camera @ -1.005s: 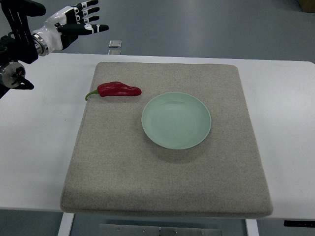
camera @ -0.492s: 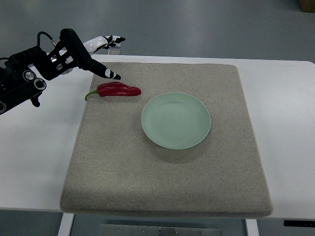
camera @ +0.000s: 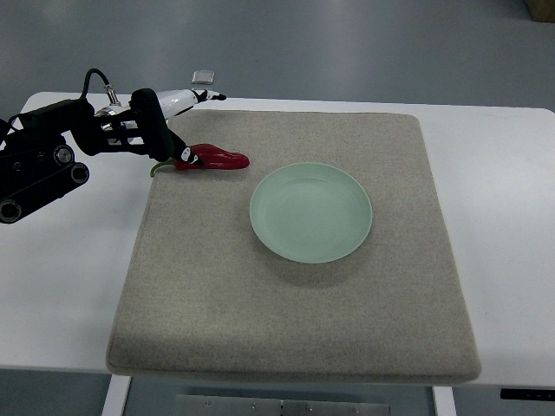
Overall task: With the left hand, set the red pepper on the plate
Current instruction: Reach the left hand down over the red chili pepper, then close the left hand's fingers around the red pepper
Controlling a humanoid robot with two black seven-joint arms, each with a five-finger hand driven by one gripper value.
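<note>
The red pepper point(camera: 212, 158) lies on the grey mat point(camera: 295, 286), just left of the pale green plate point(camera: 310, 212), its green stem pointing away from the plate. The left hand point(camera: 160, 130) sits over the stem end, one dark fingertip above the pepper there; its fingers point(camera: 184, 156) are spread and hold nothing yet. A good grasp would close around the thick red body rather than the thin stem, then lift clear before carrying it right to the plate's middle.
</note>
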